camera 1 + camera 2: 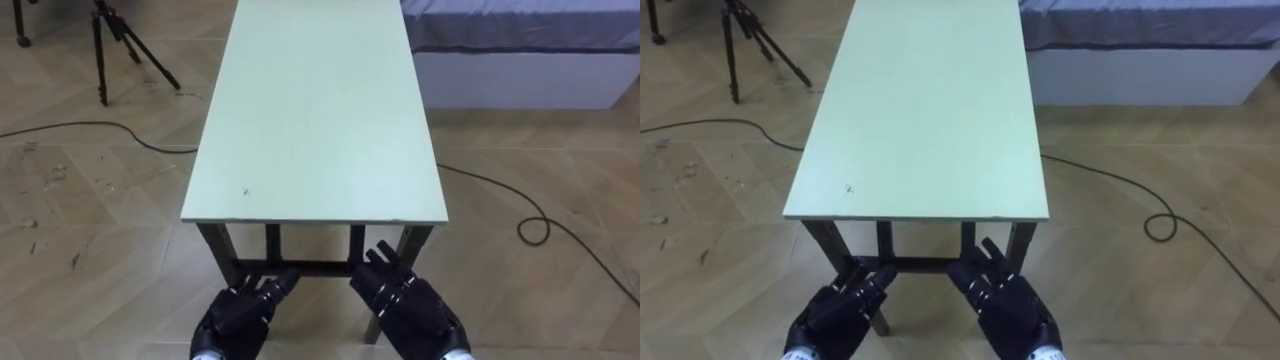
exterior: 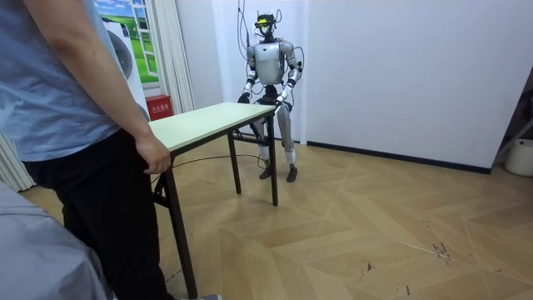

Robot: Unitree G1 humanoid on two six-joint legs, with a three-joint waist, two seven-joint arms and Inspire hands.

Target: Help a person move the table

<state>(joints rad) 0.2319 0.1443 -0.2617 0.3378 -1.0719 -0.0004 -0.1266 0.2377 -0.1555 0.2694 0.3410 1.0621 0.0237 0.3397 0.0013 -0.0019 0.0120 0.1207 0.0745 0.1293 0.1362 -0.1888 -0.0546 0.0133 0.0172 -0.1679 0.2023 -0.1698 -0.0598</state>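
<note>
So here's where we're at: the table (image 1: 315, 110) sits lengthwise in front of us on the wood floor (image 1: 90, 200), with a pale green tabletop, dark legs, and its short end right up close. Both our hands are down low, just below that near edge by the dark frame between the legs. The left hand (image 1: 238, 318) is open, fingers stretched forward toward the crossbar. The right hand (image 1: 412, 308) is much the same, fingers fairly straight and pointing under the top beside the right leg. Neither is holding anything, and we can't tell if the fingertips touch the frame. In the room view we're standing at the table's far end. A person (image 2: 75, 125) stands at the near end, the person's hand (image 2: 154, 156) curled at that edge. A bed (image 1: 520, 60) is off to the right and a tripod (image 1: 105, 45) to the left.
</note>
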